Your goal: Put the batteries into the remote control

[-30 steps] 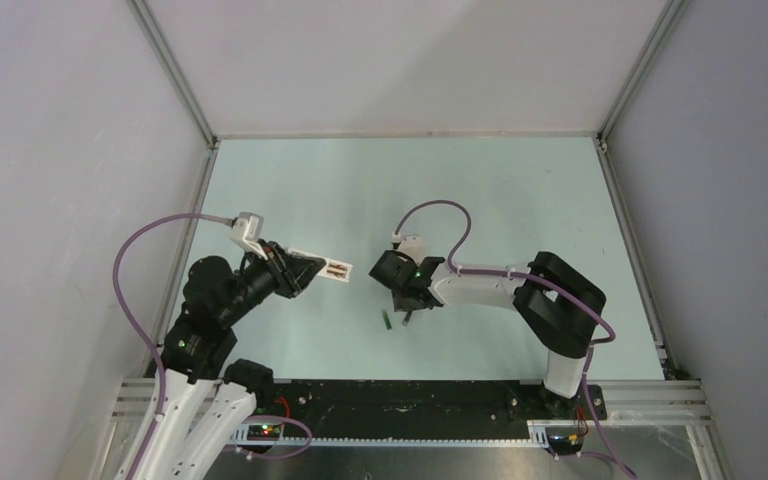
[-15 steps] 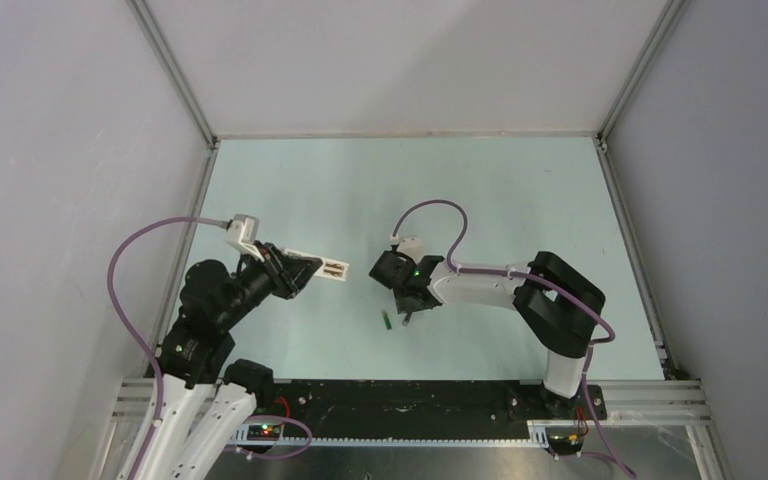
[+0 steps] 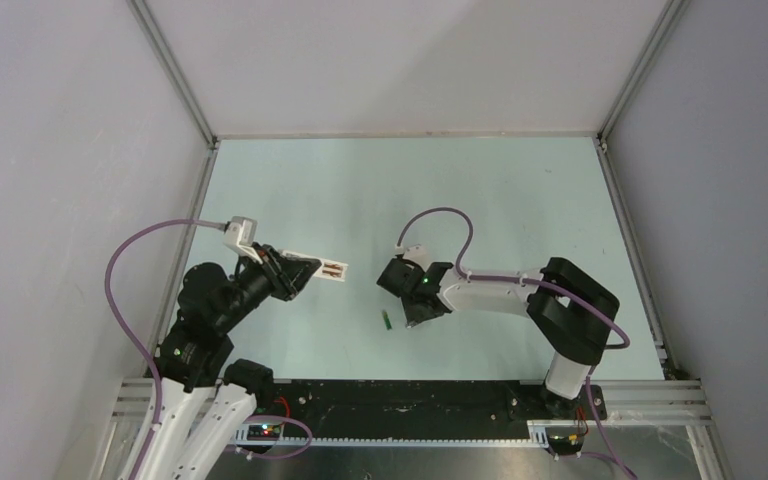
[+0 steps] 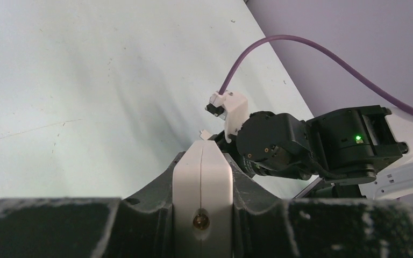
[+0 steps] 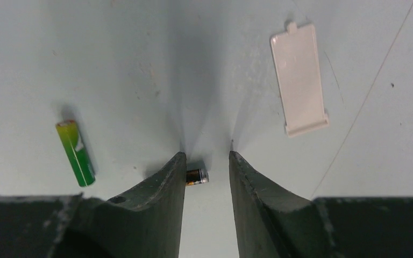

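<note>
My left gripper [image 3: 298,272] is shut on the white remote control [image 3: 322,267], holding it off the table with its open bay and springs facing up. In the left wrist view the remote [image 4: 201,185] is clamped end-on between the jaws. My right gripper [image 3: 412,316] points down at the table, open. In the right wrist view the blackish battery [image 5: 198,176] lies between its fingertips [image 5: 207,159], against the left finger and partly hidden by it. The green battery [image 5: 76,153] lies on the table left of the fingers and shows in the top view [image 3: 386,320].
A white battery cover [image 5: 299,78] lies flat on the table beyond the right finger. The right arm's wrist [image 4: 312,145] fills the space just ahead of the remote. Grey walls and metal rails [image 3: 200,190] bound the pale green table.
The right arm has shifted slightly toward the near edge, its jaws narrowing a little. The left arm has drawn the remote slightly left.
</note>
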`<state>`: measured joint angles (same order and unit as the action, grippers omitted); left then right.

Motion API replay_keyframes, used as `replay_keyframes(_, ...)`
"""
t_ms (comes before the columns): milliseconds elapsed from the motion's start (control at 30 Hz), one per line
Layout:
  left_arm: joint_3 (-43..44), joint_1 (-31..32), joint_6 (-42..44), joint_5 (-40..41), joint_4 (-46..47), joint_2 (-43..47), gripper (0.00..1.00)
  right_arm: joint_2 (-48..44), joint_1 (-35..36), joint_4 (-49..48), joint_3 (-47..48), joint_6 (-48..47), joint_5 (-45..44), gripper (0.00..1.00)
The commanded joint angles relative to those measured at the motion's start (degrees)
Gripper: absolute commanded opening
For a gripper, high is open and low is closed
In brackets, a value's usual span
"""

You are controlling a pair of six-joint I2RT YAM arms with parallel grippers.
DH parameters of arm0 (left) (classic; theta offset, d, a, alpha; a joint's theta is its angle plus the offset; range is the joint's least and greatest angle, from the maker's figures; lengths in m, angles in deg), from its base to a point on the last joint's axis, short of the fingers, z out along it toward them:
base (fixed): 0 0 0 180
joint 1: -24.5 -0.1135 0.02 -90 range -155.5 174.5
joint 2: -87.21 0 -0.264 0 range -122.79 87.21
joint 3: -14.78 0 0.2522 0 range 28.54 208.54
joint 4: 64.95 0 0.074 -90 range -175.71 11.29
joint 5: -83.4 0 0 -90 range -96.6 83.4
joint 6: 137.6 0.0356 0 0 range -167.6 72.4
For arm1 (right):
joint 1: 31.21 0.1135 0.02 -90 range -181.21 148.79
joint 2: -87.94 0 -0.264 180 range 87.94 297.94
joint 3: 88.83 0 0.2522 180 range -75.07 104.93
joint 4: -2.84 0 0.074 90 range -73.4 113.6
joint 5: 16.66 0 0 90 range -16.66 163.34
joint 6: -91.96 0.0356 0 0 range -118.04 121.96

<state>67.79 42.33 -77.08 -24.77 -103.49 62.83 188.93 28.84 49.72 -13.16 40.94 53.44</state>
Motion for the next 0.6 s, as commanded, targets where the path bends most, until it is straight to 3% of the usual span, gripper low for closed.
replay_keyframes(0, 1.79, -0.36, 0.86, 0.60, 1.12, 0.73, 0.00, -3.06, 0.84, 3.38, -3.24, 1.36, 1.17, 0.39)
replay_keyframes(367, 1.84, -0.42, 0.40, 0.42, 1.05, 0.40, 0.00, -6.99, 1.93, 2.84, -3.99, 1.28, 1.60, 0.39)
replay_keyframes(567, 2.13, -0.42, 0.72, 0.85, 0.69, 0.74, 0.00, -10.98, 2.97, 0.07, -4.09, -8.00, 2.17, 0.45)
